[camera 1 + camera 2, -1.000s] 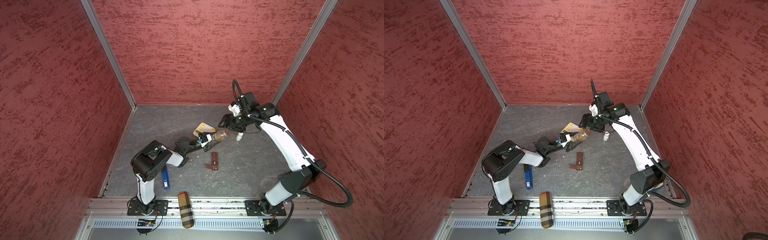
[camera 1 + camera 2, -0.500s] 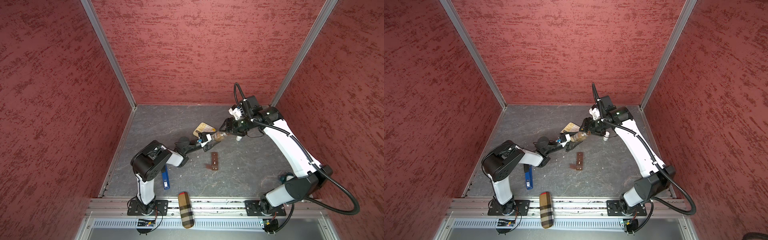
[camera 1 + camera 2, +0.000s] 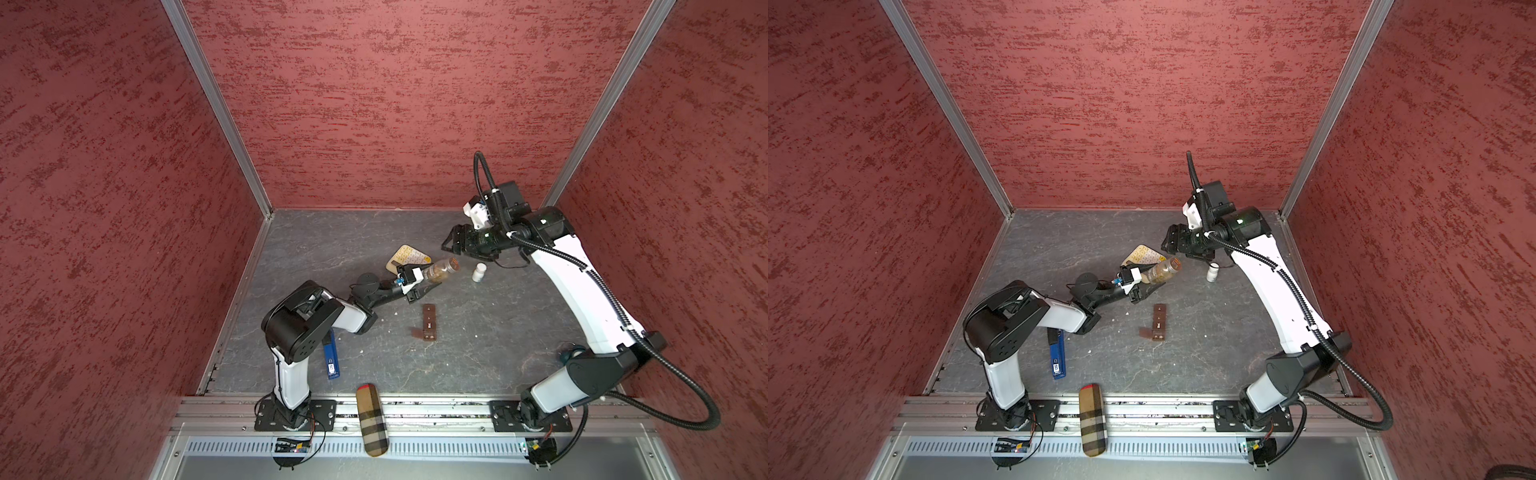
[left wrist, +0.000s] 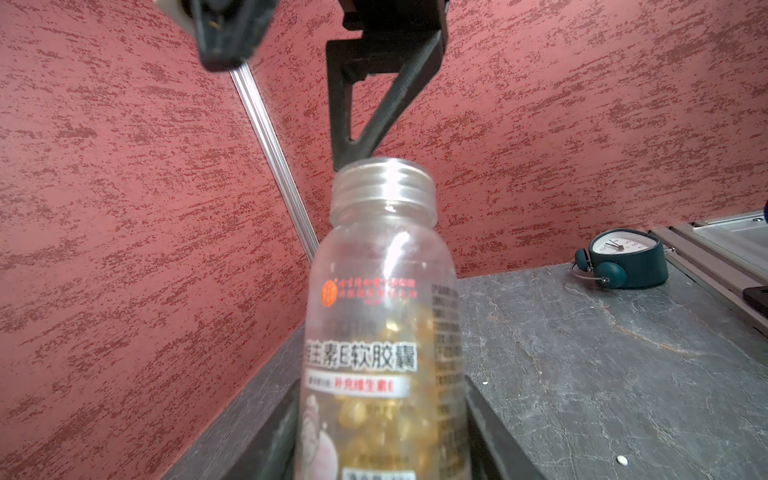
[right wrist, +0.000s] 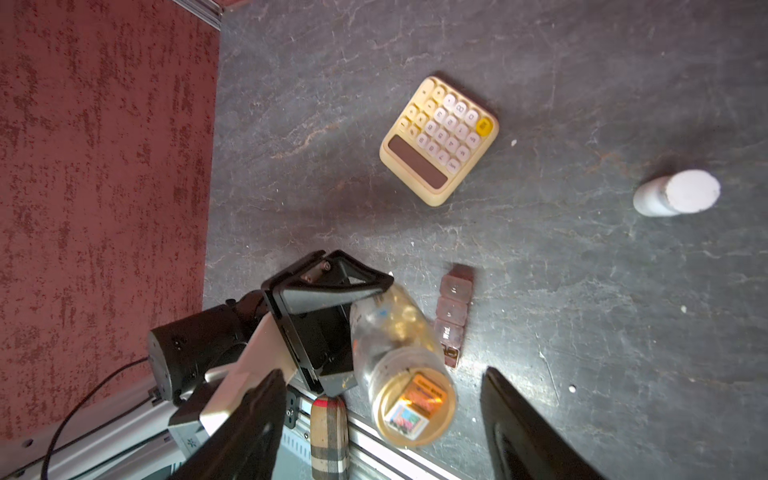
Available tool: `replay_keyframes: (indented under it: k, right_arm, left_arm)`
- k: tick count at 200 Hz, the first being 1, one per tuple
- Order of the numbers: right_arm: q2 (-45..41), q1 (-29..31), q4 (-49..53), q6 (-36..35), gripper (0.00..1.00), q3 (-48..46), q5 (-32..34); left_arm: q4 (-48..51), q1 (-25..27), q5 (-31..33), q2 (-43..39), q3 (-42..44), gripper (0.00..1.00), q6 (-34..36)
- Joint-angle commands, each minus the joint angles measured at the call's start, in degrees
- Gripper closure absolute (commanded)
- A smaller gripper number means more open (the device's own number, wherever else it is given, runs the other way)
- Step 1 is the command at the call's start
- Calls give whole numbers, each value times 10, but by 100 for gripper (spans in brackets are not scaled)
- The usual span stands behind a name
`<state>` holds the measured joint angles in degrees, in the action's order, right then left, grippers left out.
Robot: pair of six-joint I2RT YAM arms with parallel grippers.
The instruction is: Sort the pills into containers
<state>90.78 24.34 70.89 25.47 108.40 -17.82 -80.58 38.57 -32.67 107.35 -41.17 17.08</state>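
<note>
Though pills (image 4: 622, 459) loose, grey floor (image 3: 498, 357), red walls (image 3: 374, 104).

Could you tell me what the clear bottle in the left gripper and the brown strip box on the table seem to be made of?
Clear labelled bottle: probably glossy transparent plastic; golden capsules show through its wall and light streaks its threaded neck. Dark brown strip box of lidded compartments: likely smooth, translucent tinted plastic; its moulded lids catch soft highlights.

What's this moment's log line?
left gripper: gripping clear amber plastic bottle; right gripper: open, near bottle mouth; dark brown plastic strip box: on table
</note>
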Motion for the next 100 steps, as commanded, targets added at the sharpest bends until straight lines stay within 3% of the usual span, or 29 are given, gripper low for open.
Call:
replay_keyframes:
  k: [1, 100]
  right_arm:
    - [27, 2, -18, -14, 26, 23, -17]
    - [6, 16, -25, -20, 29, -36, -72]
  left_arm:
    - [-3, 1, 1, -18, -1, 100, -10]
    - [-4, -2, 2, -14, -1, 100, -7]
